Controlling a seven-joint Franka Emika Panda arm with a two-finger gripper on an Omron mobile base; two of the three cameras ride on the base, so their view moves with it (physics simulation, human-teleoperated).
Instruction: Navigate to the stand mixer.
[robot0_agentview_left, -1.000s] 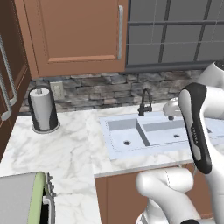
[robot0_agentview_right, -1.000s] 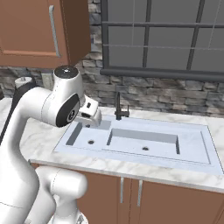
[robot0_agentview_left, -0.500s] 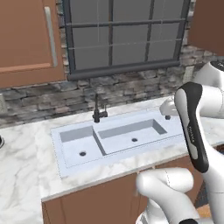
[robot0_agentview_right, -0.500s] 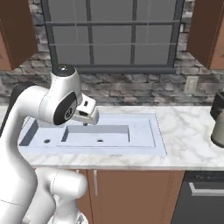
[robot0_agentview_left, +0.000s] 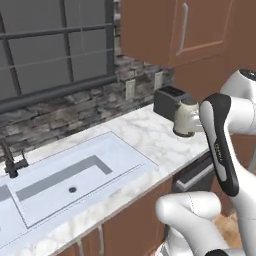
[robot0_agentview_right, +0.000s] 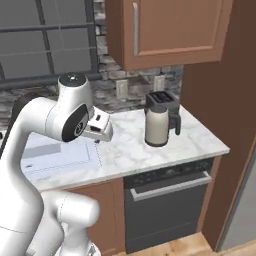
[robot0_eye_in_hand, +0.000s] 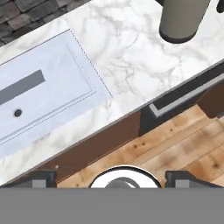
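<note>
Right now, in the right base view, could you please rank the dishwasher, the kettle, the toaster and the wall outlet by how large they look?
1. Dishwasher, plainly the largest.
2. Kettle.
3. Toaster: the kettle stands in front and hides part of it, so its rank against the kettle is unsure.
4. Wall outlet, the smallest.

below jaws: wooden floor, my own round base | far ahead: kettle (robot0_eye_in_hand: 181, 19), toaster (robot0_agentview_right: 162, 101) block | left: sink (robot0_eye_in_hand: 39, 100)
</note>
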